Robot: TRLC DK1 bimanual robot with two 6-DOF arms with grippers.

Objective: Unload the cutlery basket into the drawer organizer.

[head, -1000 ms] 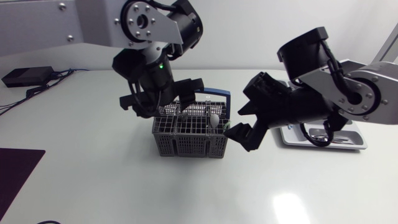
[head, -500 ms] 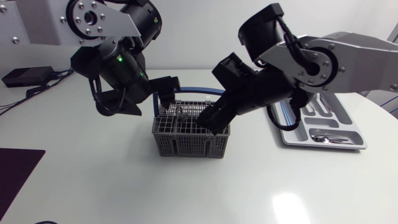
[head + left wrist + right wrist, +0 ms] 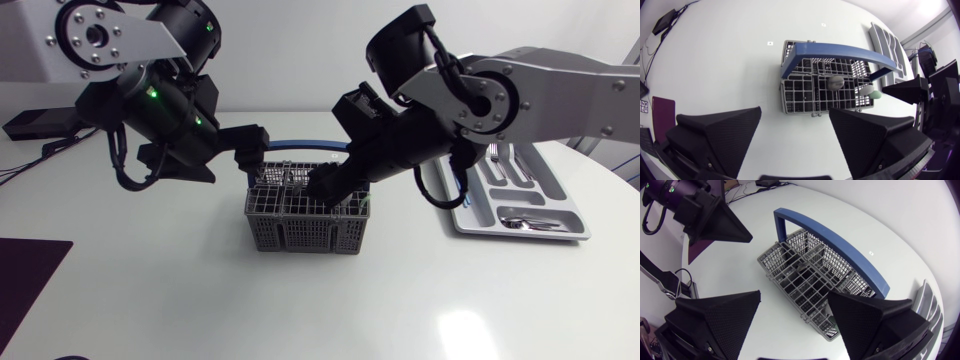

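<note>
Head view: cutlery basket (image 3: pixel 305 222), grey w/ blue handle (image 3: pixel 300 145), stands mid-table (image 3: pixel 300 310); drawer organizer (image 3: pixel 520 236) sits toward the right arm's side, well apart from basket; organizer already holds a few pcs, e.g. a spoon-like pc (image 3: pixel 520 220) plus others in the slots beyond it, so part of the unloading looks done; right claw (image 3: pixel 335 188) is low over basket's right end; left claw (image 3: pixel 215 160) hangs just beside basket's far-left corner.

Left wrist view: left claw (image 3: pixel 795 135) is released, fingers wide apart, nothing between; basket (image 3: pixel 827 85) lies ahead of it; a grey spoon bowl (image 3: pixel 836 82) sticks up near the basket's middle and a paler spoon bowl (image 3: pixel 870 91) at the end nearest the right arm; so at least 2 pcs left; other cells look empty, can't be sure.

Right wrist view: right claw (image 3: pixel 795 325) also released, fingers spread, grasping nothing; basket (image 3: pixel 810 280) just ahead/under it; I'd call the task partway, w/ a pick from basket next.

No brand, label or writing legible in any view.
</note>
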